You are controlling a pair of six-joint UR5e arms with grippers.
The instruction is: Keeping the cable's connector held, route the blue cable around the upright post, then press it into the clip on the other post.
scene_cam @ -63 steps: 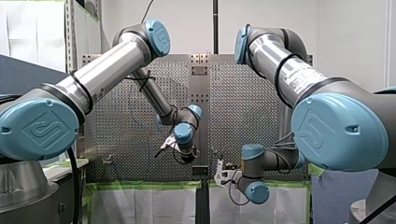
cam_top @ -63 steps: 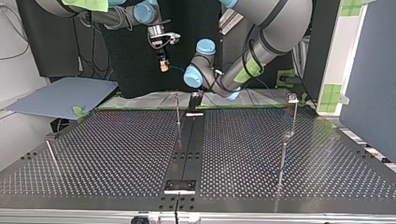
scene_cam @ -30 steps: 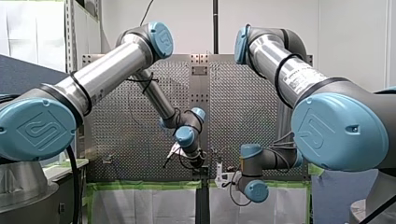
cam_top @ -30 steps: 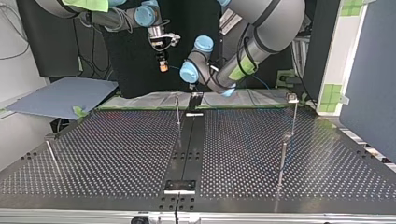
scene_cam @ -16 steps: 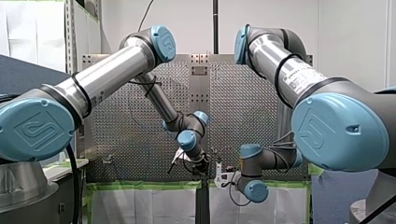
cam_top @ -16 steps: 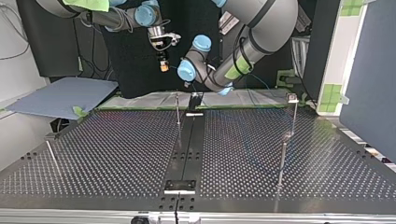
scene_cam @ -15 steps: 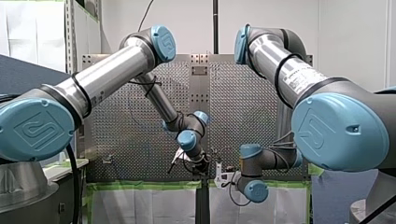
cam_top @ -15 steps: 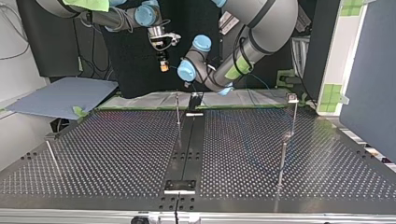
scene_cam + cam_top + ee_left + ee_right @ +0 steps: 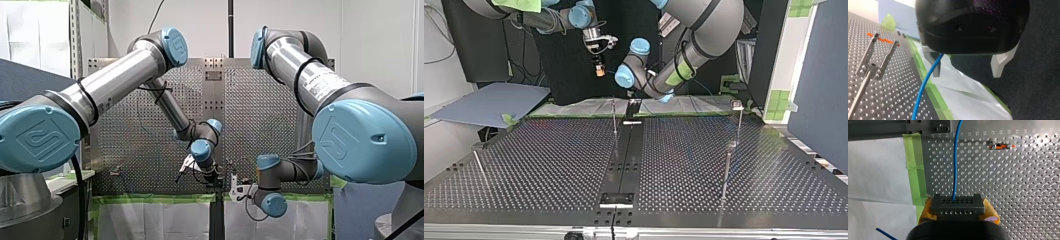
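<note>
My right end effector (image 9: 958, 210) pinches the dark connector (image 9: 957, 204) between its yellow pads (image 9: 926, 210), one pad on each side of the block. The blue cable (image 9: 956, 162) leaves the connector's face and runs straight ahead over the perforated table (image 9: 1018, 190). Off to one side of the cable's far stretch sits a small clip (image 9: 1000, 146) with an orange piece. A strip of green tape (image 9: 915, 167) marks the table's edge, with white sheeting (image 9: 875, 170) beside it.

My left end effector (image 9: 966, 75) is spread, its two pale fingers (image 9: 934, 65) standing well apart. The cable (image 9: 923, 87) comes out from under the black body right by one finger and drops away across the green tape (image 9: 931, 92). Whether it touches that finger I cannot tell. The forked clip (image 9: 875, 60) tops a thin post (image 9: 859, 95) on the table (image 9: 895, 85), apart from the cable, with the orange piece across its prongs.

In the top view, my right end effector (image 9: 598, 67) hangs above the table's far edge, left of centre. My left arm's wrist (image 9: 631, 75) is just to its right. An upright post (image 9: 614, 117) stands at the far middle of the table (image 9: 549, 165), and two more posts stand at the right. The cable is too thin to follow there.
</note>
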